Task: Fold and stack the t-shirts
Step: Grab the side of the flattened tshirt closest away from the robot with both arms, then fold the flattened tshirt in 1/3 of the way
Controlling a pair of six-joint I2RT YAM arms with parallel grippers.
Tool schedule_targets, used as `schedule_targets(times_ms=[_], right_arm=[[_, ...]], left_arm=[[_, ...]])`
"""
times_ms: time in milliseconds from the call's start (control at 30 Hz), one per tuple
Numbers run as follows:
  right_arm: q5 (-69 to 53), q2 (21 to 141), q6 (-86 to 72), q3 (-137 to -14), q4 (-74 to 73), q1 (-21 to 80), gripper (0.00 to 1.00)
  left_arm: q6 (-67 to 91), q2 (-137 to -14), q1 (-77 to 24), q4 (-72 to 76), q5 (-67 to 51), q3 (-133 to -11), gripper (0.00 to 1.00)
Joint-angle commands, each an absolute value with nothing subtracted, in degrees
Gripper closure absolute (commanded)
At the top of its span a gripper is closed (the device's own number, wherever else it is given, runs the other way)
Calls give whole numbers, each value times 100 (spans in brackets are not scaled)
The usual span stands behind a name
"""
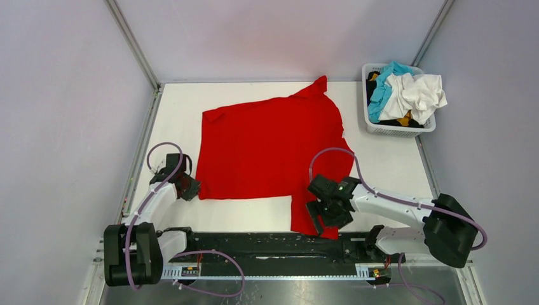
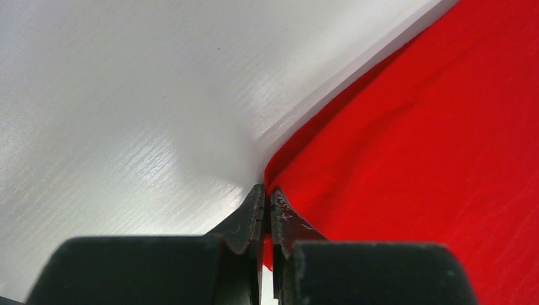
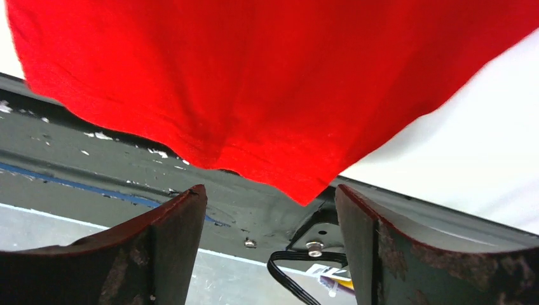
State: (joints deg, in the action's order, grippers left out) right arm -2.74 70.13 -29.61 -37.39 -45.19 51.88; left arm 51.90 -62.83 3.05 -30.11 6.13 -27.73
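A red t-shirt (image 1: 267, 149) lies spread on the white table (image 1: 394, 165), one flap reaching down over the near edge. My left gripper (image 1: 189, 189) is at the shirt's near-left corner, shut on the red cloth's edge (image 2: 269, 184). My right gripper (image 1: 327, 219) is open over the shirt's lower flap near the table's front edge. In the right wrist view the red cloth (image 3: 267, 82) hangs above and between the spread fingers (image 3: 178, 235), its corner pointing down over the black rail, not held.
A white basket (image 1: 407, 130) at the back right holds several crumpled shirts, blue, white and dark. A black rail (image 1: 267, 244) runs along the near edge between the arm bases. Grey walls close in the left, back and right.
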Motion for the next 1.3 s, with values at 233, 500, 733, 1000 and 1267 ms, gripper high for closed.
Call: schedule_targets(times_ms=[233,500,733,1000,1267], right_arm=[[207,7814,-3894,-3590,-3779,5493,39],[117,7335,-4163,-3423,-4106,5569,100],[-427,6250,-4246,-3293,-4831,5752,100],[-33,5888,-3997,-3881,-4800,5570,100],[-442,5957,-3460,-4460,-4071,4406,100]], left_arm=[[5164,-6089,290,-3142,612,-2672,100],[5224,-5915,289,-3673,789,-2681,100],[5446,-5199,290,-4032,680,-2370,100],[5473,-4810,287,-4171,397,-2690,100],[5775,-5196,288,-4059,267,-3276,100]])
